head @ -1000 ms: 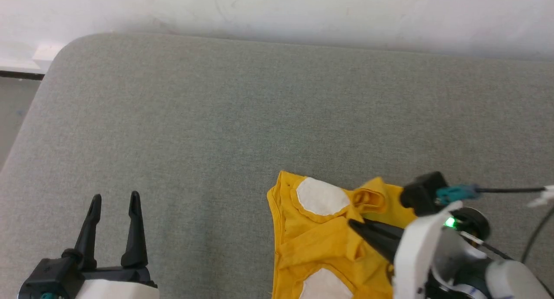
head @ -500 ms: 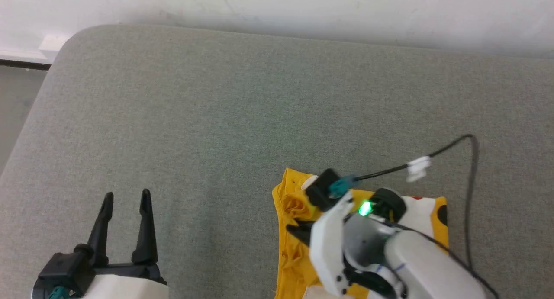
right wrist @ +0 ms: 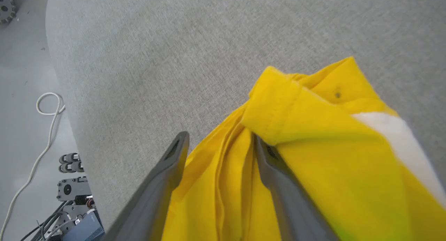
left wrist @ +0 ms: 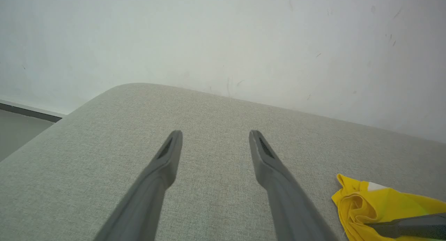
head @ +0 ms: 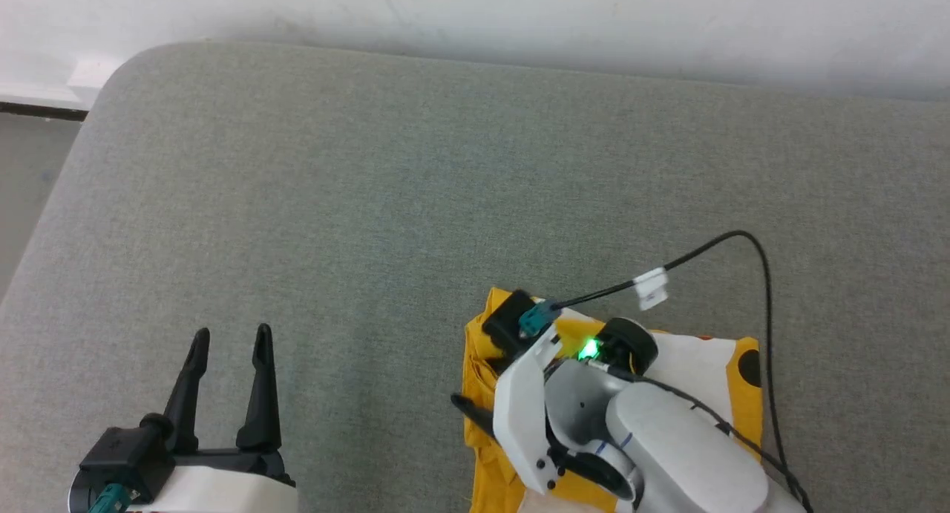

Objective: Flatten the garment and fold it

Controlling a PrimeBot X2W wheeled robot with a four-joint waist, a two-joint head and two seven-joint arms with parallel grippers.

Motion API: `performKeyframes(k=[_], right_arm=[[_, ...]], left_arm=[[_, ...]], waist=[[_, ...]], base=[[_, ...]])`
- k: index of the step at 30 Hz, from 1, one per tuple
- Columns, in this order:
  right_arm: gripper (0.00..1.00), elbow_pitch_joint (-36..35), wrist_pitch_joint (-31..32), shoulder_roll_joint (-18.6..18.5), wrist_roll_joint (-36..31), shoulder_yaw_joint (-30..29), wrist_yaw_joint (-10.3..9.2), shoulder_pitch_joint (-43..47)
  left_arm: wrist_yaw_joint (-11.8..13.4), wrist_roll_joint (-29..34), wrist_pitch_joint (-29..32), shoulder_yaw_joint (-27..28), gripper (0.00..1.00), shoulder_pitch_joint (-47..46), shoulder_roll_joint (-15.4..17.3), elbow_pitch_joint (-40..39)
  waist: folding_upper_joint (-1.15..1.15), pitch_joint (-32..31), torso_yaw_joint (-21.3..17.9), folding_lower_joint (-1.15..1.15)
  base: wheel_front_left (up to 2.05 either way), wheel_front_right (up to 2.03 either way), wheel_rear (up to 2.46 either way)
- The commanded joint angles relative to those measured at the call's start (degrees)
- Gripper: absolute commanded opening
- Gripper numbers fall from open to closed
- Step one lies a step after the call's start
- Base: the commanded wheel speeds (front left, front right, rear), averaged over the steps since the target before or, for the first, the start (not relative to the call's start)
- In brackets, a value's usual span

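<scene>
- Garment: bright yellow, bunched and creased, seen lying at the near edge of the grey fabric-covered bench, right of its middle. Most of it is hidden under the right arm in the head view.
- A white patch and a black dot are noted on the part of the garment nearest the bench's right edge.
- Right gripper: fingers are held spread. Pleated yellow cloth is seen between them, and a hemmed fold is draped over the tip of one finger. No pinch is made on the cloth.
- In the head view one dark fingertip is seen projecting just past the garment's left edge.
- Left gripper: fingers are held apart with nothing between them, over bare bench near the front left, well apart from the garment.
- A green light is lit on the right wrist, and a black cable is looped above the bench.
- The bench's far edge is set against a white wall.
</scene>
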Motion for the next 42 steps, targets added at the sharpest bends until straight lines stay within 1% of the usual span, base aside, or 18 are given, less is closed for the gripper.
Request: performKeyframes(k=[1,4,7,10,13,15,18,22,26,31,36,38,39,40,41,42], right_arm=[[1.0,-0.5,-1.1,-0.2,1.0,-0.8,-0.13,0.1],[1.0,-4.7,-4.5,-0.5,2.7,-4.4,-0.13,1.2],[1.0,-10.3,-8.0,-3.3,1.7,-10.5,-0.13,4.1],[1.0,-16.2,-10.4,-6.8,-2.2,-19.1,-0.13,9.4],[1.0,-22.6,-10.6,-9.7,-7.7,-27.6,-0.13,16.3],[1.0,-26.7,-9.6,-9.6,-9.4,-32.5,-0.13,21.3],[1.0,-31.6,-7.5,-8.2,-10.2,-37.7,-0.13,28.1],[1.0,-34.8,-4.0,-6.4,-10.2,-40.0,-0.13,35.0],[1.0,-35.2,-1.6,-3.8,-8.8,-40.5,-0.13,38.8],[1.0,-32.5,-1.7,-2.1,-8.8,-41.2,-0.13,39.6],[1.0,-28.4,-2.3,-0.8,-8.9,-41.9,-0.13,38.2],[1.0,-26.5,-2.1,-0.3,-8.0,-42.0,-0.13,37.5],[0.67,-25.6,-2.0,-0.1,-7.5,-41.9,-0.13,37.1],[0.07,-24.9,-2.3,0.0,-7.2,-41.8,-0.13,36.6],[0.0,-24.2,-2.5,0.1,-7.2,-41.7,-0.13,36.2],[0.0,-23.6,-2.7,0.2,-7.2,-41.3,-0.13,35.8]], left_arm=[[-0.3,0.1,-0.3,0.1,1.0,-0.9,-0.3,0.2],[-0.4,0.1,-0.3,0.4,1.0,-0.7,-0.2,0.2],[-0.3,0.2,-0.3,0.7,1.0,-0.3,0.1,-0.1],[-0.3,0.6,-0.3,0.9,1.0,0.2,0.4,-0.7],[-0.1,0.9,-0.3,0.9,1.0,0.5,0.7,-1.5],[0.1,0.9,-0.2,1.1,1.0,0.8,1.0,-2.1],[0.3,0.9,0.0,1.2,1.0,1.2,1.3,-2.8],[0.3,0.9,0.3,0.9,1.0,1.1,1.5,-3.2],[0.3,0.8,0.5,0.7,1.0,1.1,1.6,-3.4],[0.1,0.7,1.0,0.4,1.0,1.0,2.0,-3.3],[0.3,0.9,1.6,0.5,1.0,0.5,2.8,-4.1],[0.3,1.0,1.9,0.6,1.0,0.2,3.2,-4.4],[0.4,1.1,2.0,0.6,1.0,0.0,3.4,-4.6],[0.4,1.1,2.2,0.6,1.0,-0.2,3.5,-4.8],[0.4,1.1,2.3,0.5,1.0,-0.4,3.5,-4.9],[0.4,1.2,2.4,0.4,1.0,-0.6,3.6,-5.0]], waist=[[0.0,-0.2,-0.3,0.0],[0.0,-0.5,-0.9,0.0],[0.0,-0.8,-1.6,0.0],[0.0,-1.1,-2.4,0.0],[0.0,-1.3,-3.1,0.0],[0.0,-1.2,-3.8,0.0],[0.0,-0.9,-4.5,0.0],[0.0,-0.5,-4.7,0.0],[0.0,-0.3,-4.6,0.0],[0.0,-0.6,-3.6,0.0],[0.0,-0.4,-2.5,0.0],[0.0,-0.3,-2.1,0.0],[0.0,-0.3,-1.9,0.0],[0.0,-0.3,-1.8,0.0],[0.0,-0.3,-1.6,0.0],[0.0,-0.4,-1.4,0.0]], base=[[0.0,0.0,0.0],[0.0,0.0,0.0],[0.0,0.0,0.0],[0.0,0.0,0.0],[0.0,0.0,0.0],[0.0,0.0,0.0],[0.0,0.0,0.0],[0.0,0.0,0.0],[0.0,0.0,0.0],[0.0,0.0,0.0],[0.0,0.0,0.0],[0.0,0.0,0.0],[0.0,0.0,0.0],[0.0,0.0,0.0],[0.0,0.0,0.0],[0.0,0.0,0.0]])
